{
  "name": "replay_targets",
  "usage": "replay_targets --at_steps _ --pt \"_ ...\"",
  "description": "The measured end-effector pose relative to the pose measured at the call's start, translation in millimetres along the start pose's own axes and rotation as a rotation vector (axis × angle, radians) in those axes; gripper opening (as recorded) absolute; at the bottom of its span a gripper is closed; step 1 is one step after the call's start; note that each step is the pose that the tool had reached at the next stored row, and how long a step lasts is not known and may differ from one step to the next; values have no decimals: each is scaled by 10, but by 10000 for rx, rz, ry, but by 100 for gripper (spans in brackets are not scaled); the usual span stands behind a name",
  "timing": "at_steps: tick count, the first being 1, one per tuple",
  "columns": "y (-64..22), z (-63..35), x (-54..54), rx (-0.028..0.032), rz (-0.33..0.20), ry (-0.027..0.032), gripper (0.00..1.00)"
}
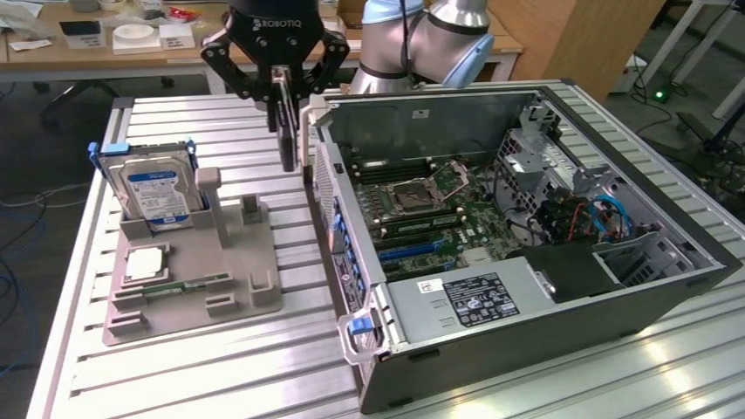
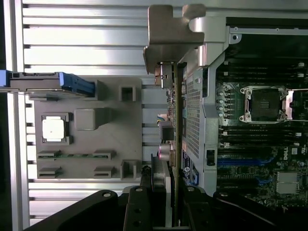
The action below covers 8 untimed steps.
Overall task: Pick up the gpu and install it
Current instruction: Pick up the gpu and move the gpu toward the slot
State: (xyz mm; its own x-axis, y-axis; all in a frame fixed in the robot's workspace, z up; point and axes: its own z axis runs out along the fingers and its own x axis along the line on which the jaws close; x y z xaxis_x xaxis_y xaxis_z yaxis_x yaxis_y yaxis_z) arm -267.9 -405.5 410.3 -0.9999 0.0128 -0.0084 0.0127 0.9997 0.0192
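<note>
hard drive (image 1: 157, 188): upright in grey fixture (image 1: 233, 253) | processor (image 1: 145, 263), memory stick (image 1: 187, 285): flat on it | computer case (image 1: 559, 332): open, beside fixture

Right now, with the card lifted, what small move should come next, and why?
Probably a short sideways shift toward the exterior view's right. The tool grips the gpu hanging edge-down just outside the open computer case, above the gap beside the grey fixture tray, while the motherboard lies inside the case.
</note>
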Motion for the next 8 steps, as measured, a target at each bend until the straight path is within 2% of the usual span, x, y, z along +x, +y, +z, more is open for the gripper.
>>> replay_targets --at_steps 8 --pt "1 2 -70 0 0 0 28"
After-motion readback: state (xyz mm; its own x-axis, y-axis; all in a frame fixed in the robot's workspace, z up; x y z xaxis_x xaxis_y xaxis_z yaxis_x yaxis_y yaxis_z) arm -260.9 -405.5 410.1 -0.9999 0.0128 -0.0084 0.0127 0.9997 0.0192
